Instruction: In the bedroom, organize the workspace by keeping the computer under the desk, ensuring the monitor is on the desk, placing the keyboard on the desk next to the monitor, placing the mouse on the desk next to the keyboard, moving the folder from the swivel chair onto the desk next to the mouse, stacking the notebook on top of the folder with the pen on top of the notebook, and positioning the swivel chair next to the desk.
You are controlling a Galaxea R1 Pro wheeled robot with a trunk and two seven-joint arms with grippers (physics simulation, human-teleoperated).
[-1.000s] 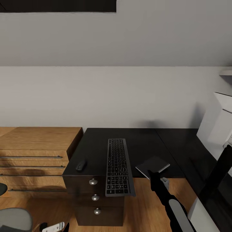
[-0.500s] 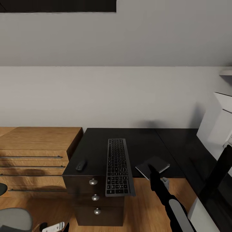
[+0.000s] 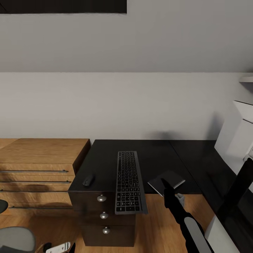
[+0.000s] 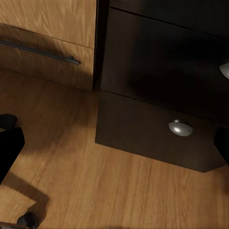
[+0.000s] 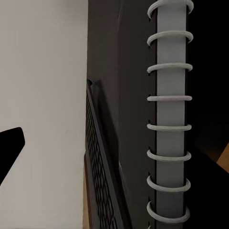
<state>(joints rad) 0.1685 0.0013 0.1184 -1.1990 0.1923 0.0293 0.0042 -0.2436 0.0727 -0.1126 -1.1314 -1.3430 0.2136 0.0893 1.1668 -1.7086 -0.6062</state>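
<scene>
Head view: desk (image 3: 158, 154), black top, runs along the wall w/ a dark drawer unit (image 3: 102, 214) under its near-left end. Keyboard (image 3: 130, 182) lies lengthwise on the desktop, near end overhanging the front edge. Mouse (image 3: 88, 180) sits on the desk left of the keyboard, apart from it, near the corner. Notebook (image 3: 166, 181) is at the front edge just right of the keyboard, partly off the edge. Right gripper (image 3: 165, 187) is up against the notebook's near edge; can't tell from here whether the fingers are clamped on it or only touching.

Right wrist view: notebook's wire spiral binding (image 5: 169, 114) close up, keyboard edge (image 5: 102, 181) alongside. One dark fingertip (image 5: 9, 148) at the frame edge; finger state not readable.

Left wrist view: wood floor (image 4: 71, 157), drawer knob (image 4: 180, 128), light wooden unit (image 4: 47, 33). Left fingers not readable either.

Progress, as judged: keyboard & mouse on desk, so those look done, though the overhang may want fixing. Swivel chair (image 3: 15, 239), a grey bit at the lower-left corner, near the desk. Notebook step in hand, likely a grasp. Likely left: folder to desk beside mouse, notebook on folder, pen on top.
</scene>
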